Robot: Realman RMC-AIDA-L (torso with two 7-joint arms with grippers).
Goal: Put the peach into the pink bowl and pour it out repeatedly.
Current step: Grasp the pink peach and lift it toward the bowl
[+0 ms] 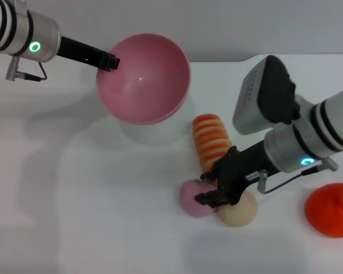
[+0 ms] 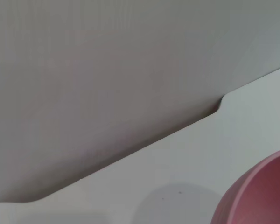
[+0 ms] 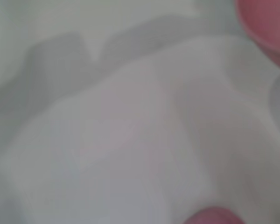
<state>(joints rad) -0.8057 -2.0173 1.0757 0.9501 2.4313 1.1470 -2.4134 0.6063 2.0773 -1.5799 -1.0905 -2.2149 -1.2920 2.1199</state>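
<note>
Left gripper [image 1: 110,61], at the far left of the counter [image 1: 74,200], is clamped on the rim of the pink bowl [image 1: 144,77] and holds it raised and tilted, so that its glossy inside faces the head camera; a soft shadow lies on the counter below the bowl. In the left wrist view only a curved part of the pink bowl [image 2: 256,196] shows, against the white counter [image 2: 177,163] and the grey wall behind it.

Right of the bowl, and nearer, an orange-and-cream striped toy [image 1: 211,140] lies on the counter. Just in front of it rests the peach [image 1: 195,198], on the counter and outside the bowl, touching a beige ball [image 1: 239,210] on its right. Right gripper [image 1: 208,189] is lowered over this pair, its dark fingers parted, one by the peach's top and one by its right flank where the peach meets the ball; whether they touch the peach cannot be told. Farthest right, well apart from the others, sits an orange-red fruit [image 1: 331,208] at the counter's edge of view.

The right wrist view is blurred: a pink shape shows at one corner and another at the opposite edge.
</note>
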